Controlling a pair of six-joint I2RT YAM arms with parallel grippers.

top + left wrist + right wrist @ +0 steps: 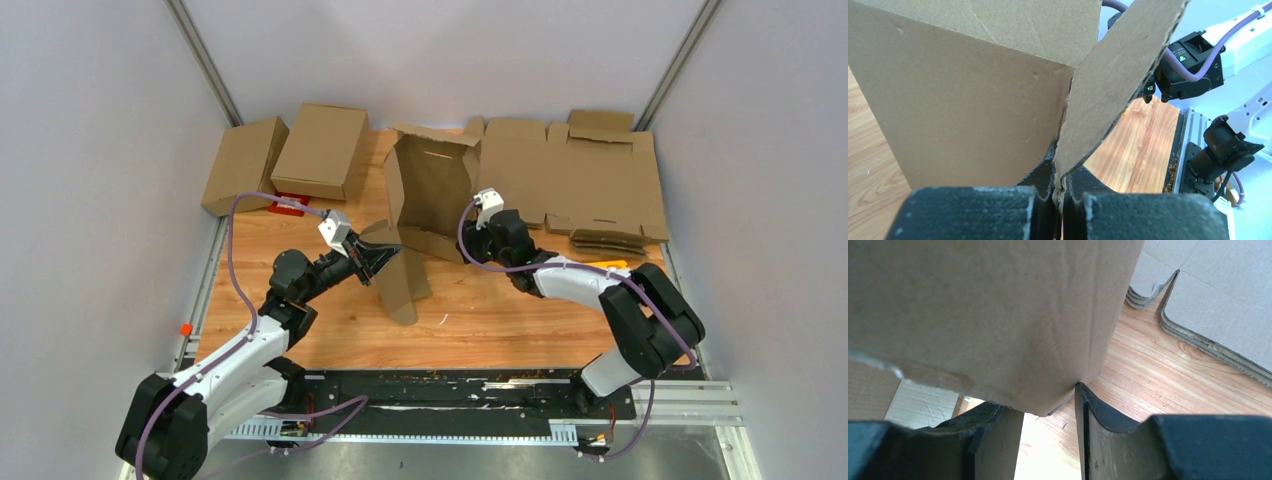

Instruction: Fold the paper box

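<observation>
- The wooden table (500, 320) carries everything, with both arms' bases at its near edge.
- A wide stack of flat, notched brown cardboard sheets (590, 180) lies at the far right of the table. In the right wrist view its layered edges show just beyond the right claw.
- The paper box (435, 195) stands partly raised at the middle of the table, between the two arms. Its open inside faces the near side, and its walls are upright with a ragged top edge. One long flap (400, 280) reaches down from its left side toward the near edge and leans on the table.
- Two closed brown cartons lie at the far left, the larger (320, 150) beside the smaller (243, 163), which rests against the left wall. Both are well apart from the paper box.
- The left claw (385, 262) is at the box's left side, pinched tight on a flap. In the left wrist view its fingers (1048, 170) meet on the cardboard's edge with no gap.
- The right claw (472, 232) is at the lower right corner of the box. In the right wrist view its fingers (1088, 405) stand partly apart astride that corner, bare table showing between them, so it is not clamped.
- A small red card (288, 205) lies just in front of the larger carton.
</observation>
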